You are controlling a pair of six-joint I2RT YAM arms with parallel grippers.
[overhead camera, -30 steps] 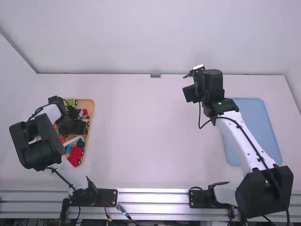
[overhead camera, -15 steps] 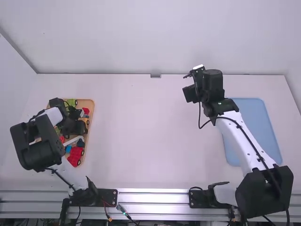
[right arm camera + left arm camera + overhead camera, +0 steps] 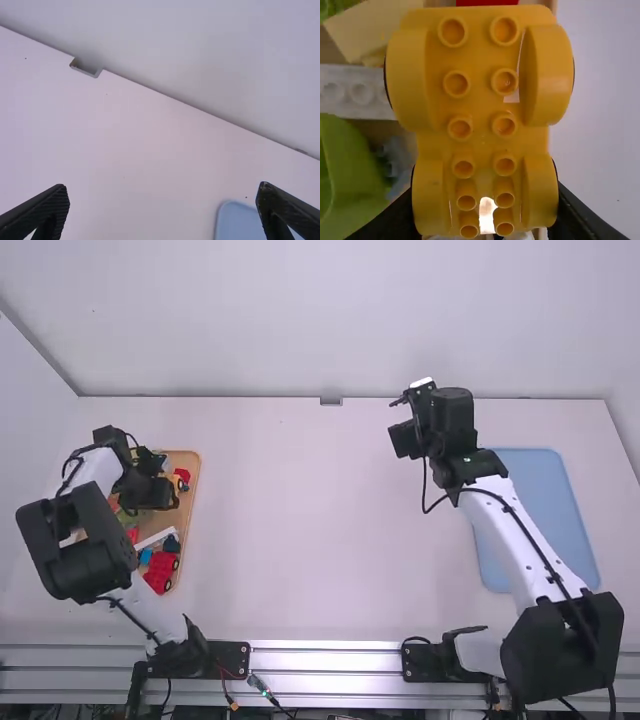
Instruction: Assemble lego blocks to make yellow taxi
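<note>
Gripping the yellow lego car base [image 3: 482, 117] between its two fingers, the left gripper [image 3: 486, 197] hangs over the wooden tray [image 3: 195, 465]. The base sits squarely between the fingertips, its narrower end pinched and the wider end sticking out past them, knobbed face toward the wrist. It looks to be rigid plastic, light for this gripper and hard to crush, but smooth, so it could swivel if pinched near one end only. The sides of the yellow arches are the place to take hold, as flat against the pads as they will go, leaving the round knobs free for the next block; the dark wheel edges behind the arches might roll under a low grip. Under the gripper, in the tray, lie a white beam [image 3: 357, 92] and a green block [image 3: 345, 165]; nearer the arm's own base than the gripper is a red block vehicle [image 3: 163, 570]. Well off to the right, the right gripper [image 3: 403, 440] has its fingers spread with nothing between them, and the blue tray [image 3: 548, 525] lies beyond it on its right.

Against the earlier frames, the left gripper has shifted farther from its arm's base and slightly left; more wood shows beside the white beam, which stays put. The right arm has not moved.
</note>
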